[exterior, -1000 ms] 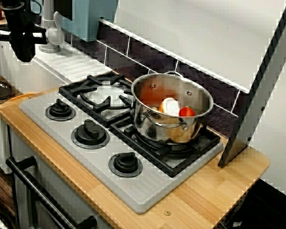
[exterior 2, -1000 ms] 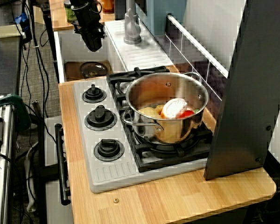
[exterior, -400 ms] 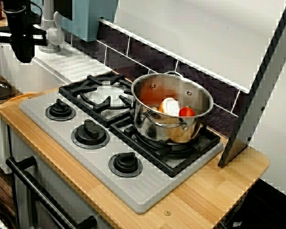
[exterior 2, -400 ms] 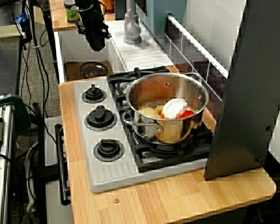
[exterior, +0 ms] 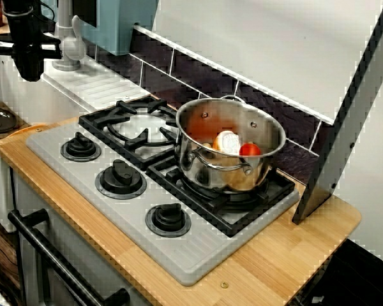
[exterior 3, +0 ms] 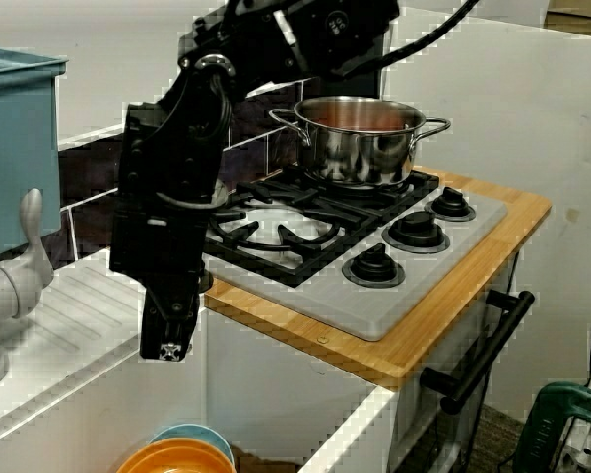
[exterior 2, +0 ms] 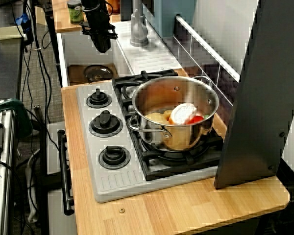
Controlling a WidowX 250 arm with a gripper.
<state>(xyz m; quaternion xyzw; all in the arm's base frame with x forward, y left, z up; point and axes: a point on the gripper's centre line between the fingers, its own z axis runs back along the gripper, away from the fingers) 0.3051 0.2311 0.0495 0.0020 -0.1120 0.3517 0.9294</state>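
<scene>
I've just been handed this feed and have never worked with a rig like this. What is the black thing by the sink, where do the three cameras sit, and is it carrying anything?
The black thing is a robot arm. Its lower tip is the gripper, the part that grasps things. Three fixed cameras watch the scene: one from the stove's front, one from above along the counter, and one from the sink side.

The gripper hangs over the sink, near the faucet. Below it, an orange bowl and a blue bowl lie in the sink. I see nothing in the gripper, and I cannot tell whether it is open or shut.

Next to the sink is a stove. A steel pot stands on the burner farther from the sink, with a pale round piece and a red piece of food inside.
</scene>
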